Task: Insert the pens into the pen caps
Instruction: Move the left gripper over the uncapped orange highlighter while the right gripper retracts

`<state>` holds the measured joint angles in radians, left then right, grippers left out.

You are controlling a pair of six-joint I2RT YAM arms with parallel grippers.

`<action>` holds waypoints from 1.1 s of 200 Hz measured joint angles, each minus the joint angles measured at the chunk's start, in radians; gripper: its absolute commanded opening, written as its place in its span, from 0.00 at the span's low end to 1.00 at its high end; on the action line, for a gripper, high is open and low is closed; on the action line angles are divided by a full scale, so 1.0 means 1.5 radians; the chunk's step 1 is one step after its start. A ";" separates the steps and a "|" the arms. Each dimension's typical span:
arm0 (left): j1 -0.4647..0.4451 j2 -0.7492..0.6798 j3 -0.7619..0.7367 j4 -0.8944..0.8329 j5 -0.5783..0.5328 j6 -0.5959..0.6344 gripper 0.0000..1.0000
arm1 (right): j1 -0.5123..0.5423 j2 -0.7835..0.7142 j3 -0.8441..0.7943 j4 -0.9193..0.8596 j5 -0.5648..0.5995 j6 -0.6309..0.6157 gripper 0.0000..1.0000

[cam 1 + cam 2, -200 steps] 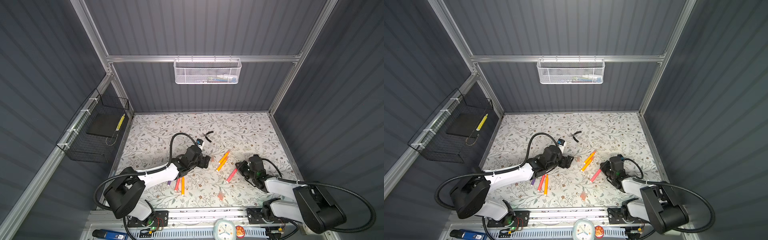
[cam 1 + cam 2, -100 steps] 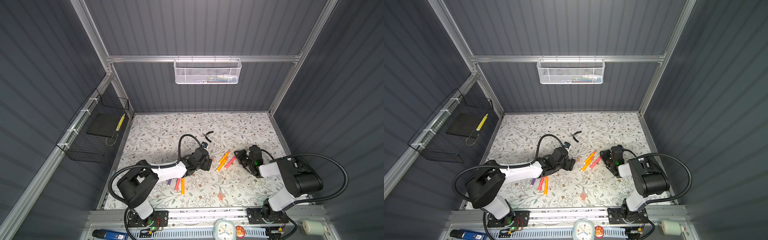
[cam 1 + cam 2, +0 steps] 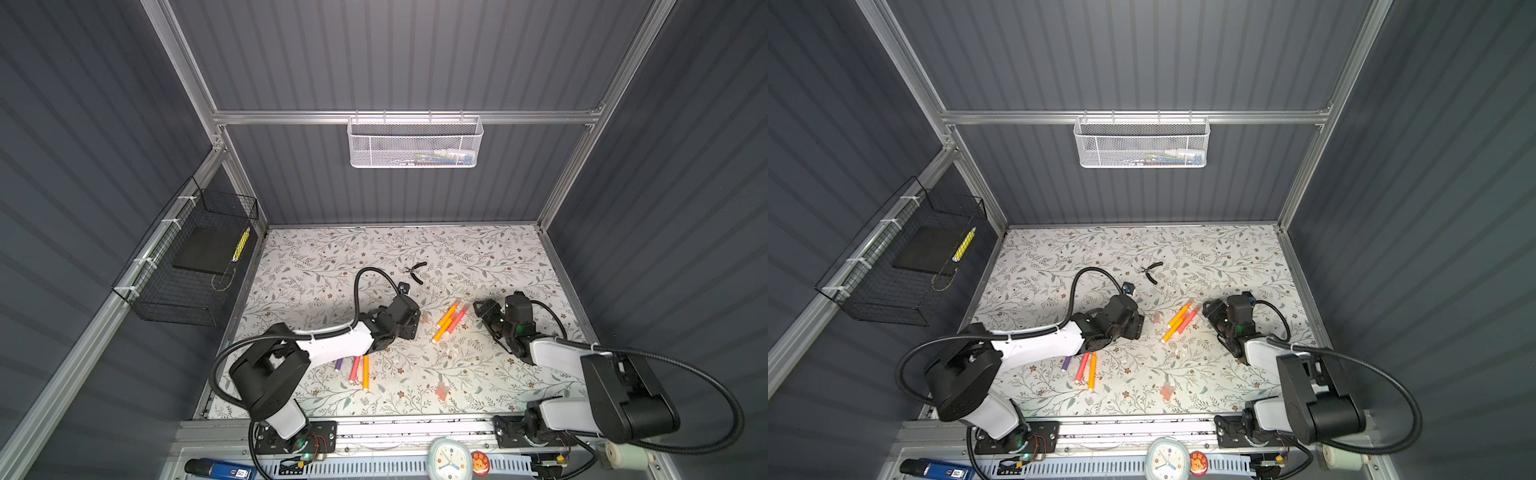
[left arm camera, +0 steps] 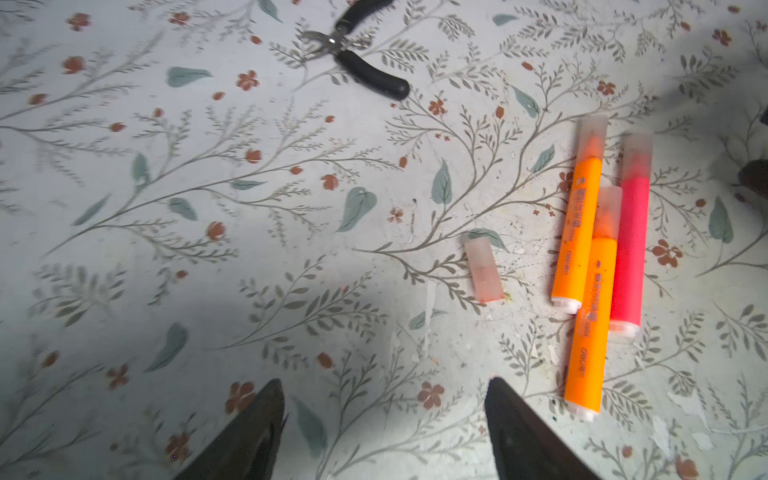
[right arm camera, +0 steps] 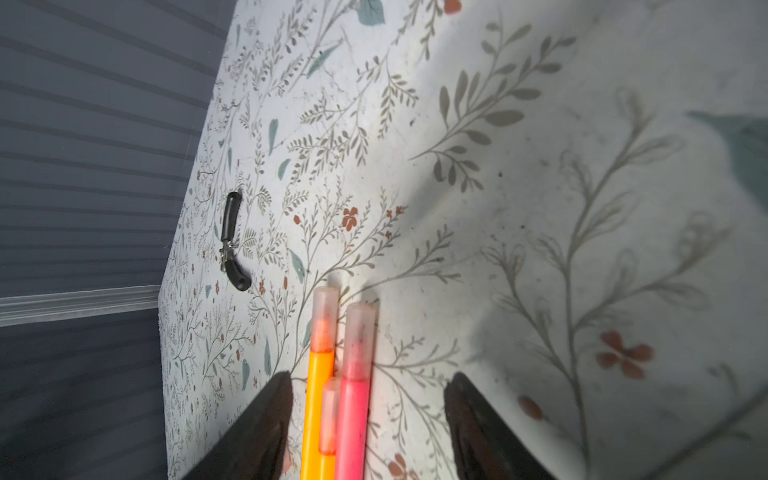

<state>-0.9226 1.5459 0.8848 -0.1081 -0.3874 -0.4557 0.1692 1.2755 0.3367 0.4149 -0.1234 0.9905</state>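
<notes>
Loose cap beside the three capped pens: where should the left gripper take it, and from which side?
Probably across its narrow width at mid-length, from straight above. The loose cap lies flat on the mat, apart from the nearest orange pen, so both long sides are free for the open left gripper.

Black-handled pliers [image 3: 415, 272] lay on the floral bench [image 3: 316, 257] toward its back, handles spread. A white mesh basket [image 3: 411, 145] hung on the rear wall. A black wire basket [image 3: 174, 299] on the left wall held a yellow item [image 3: 241, 245]. A small clock [image 3: 449, 459] sat below the bench's front edge.
</notes>
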 measured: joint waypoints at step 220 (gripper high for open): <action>-0.123 -0.232 -0.249 -0.216 0.023 -0.335 0.61 | -0.003 -0.220 0.018 -0.181 0.250 -0.255 0.86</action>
<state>-1.1076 1.1984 0.5117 -0.4324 -0.3534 -0.9585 0.1654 0.9455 0.3634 0.1432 0.2520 0.6083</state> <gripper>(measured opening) 0.621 0.864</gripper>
